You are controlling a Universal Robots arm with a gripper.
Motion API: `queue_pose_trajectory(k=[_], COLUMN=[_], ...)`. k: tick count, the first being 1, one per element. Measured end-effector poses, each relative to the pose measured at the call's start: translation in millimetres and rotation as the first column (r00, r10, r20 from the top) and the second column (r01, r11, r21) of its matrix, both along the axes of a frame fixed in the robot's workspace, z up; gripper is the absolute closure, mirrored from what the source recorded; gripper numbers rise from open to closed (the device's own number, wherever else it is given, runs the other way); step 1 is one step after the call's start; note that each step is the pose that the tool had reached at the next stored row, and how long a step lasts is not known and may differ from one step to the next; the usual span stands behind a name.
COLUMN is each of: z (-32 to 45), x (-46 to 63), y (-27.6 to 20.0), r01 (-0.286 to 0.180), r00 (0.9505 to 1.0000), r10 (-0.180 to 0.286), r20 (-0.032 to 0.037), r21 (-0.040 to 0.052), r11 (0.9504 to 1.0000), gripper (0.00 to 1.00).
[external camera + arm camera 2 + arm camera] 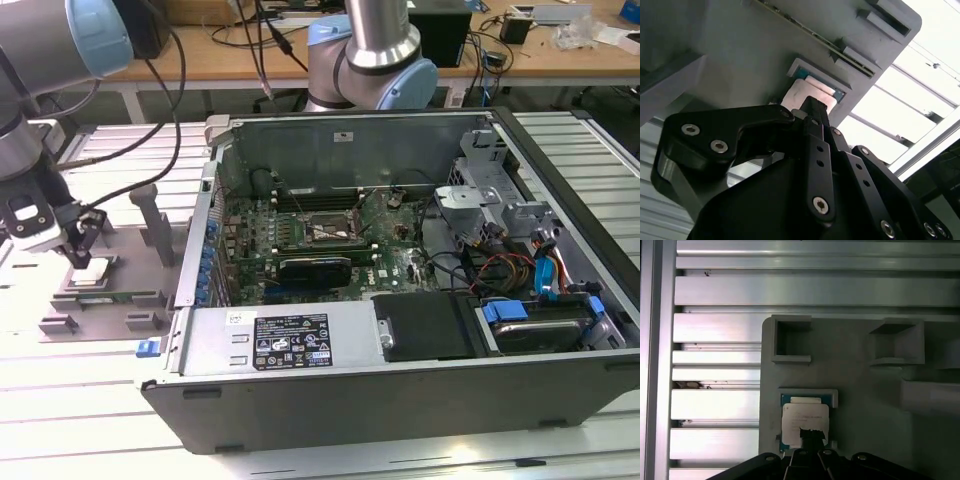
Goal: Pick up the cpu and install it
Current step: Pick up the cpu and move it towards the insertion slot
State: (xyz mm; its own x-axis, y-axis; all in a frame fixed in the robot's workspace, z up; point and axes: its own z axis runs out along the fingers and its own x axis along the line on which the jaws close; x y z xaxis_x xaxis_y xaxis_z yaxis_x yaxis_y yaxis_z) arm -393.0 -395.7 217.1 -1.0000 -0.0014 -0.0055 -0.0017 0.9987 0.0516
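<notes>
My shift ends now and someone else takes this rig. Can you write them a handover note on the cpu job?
Claw: low over the grey tray at the exterior view's left, its tip at the cpu. It has no grip.
Cpu: lies flat in its tray pocket, seen in both wrist views.
Done: claw is positioned at the cpu.
Left: cpu not lifted, and not yet in the open computer case.
</notes>
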Motion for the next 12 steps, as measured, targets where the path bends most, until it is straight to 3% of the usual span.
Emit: queue_pose_trajectory(k=[3, 10, 12], z=[-3.8, -4.6, -4.7], x=[-0.1, 0.0, 0.0], y=[-1.1, -1.2, -1.2], r01=[0.009, 0.009, 0.009], r00=[1.0000, 1.0000, 1.0000], r10=[-0.009, -0.009, -0.009], r20=[-0.0003, -0.0005, -0.0006], r21=[0.0011, 0.0012, 0.0011], r11=[1.0000, 1.0000, 1.0000], gripper=[0.89, 0.89, 0.77])
